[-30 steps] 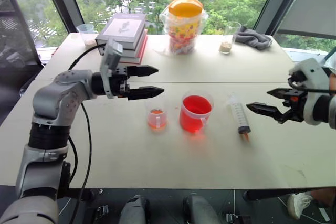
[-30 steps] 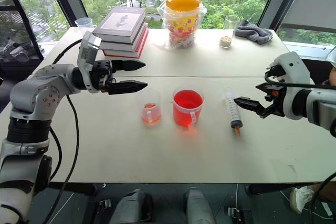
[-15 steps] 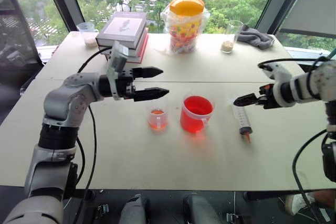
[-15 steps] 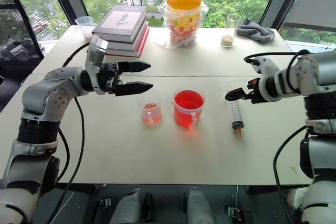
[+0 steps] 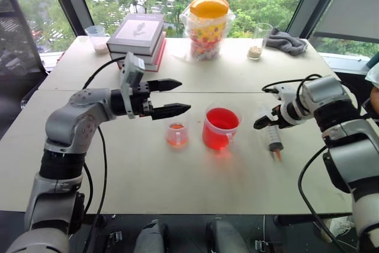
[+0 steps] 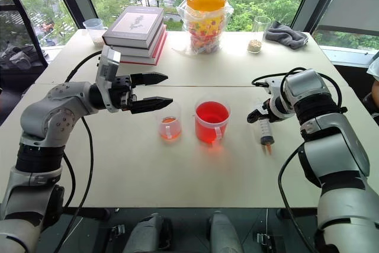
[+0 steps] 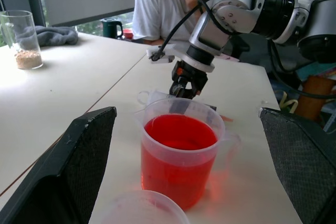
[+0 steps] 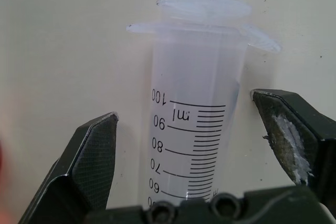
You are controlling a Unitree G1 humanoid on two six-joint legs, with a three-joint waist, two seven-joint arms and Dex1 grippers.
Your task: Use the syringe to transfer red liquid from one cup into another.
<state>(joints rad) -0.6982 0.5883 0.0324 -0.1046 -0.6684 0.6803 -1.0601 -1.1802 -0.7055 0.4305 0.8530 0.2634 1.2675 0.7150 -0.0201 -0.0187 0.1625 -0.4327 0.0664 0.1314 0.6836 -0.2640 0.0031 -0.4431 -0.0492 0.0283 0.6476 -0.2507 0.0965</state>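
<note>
Step in hand: picking the syringe [image 5: 272,133] off the surface [image 5: 148,176]; it lies flat at centre right of the head view, orange tip toward the lower edge.
Right gripper [image 8: 202,145]: released, jaws spread either side of the barrel near the flange, neither touching it yet.
Doing it well: I judge it should sink until the barrel sits centred between the fingers, then clamp gently; a round barrel can roll.
Left gripper [image 5: 169,98]: released, hovering above the small cup [image 5: 176,134], holding nothing.
Handled cup [image 5: 220,128]: full of red liquid [image 7: 179,132], just left of the syringe.
Room: open surface below and right; that cup is the nearest hazard.
</note>
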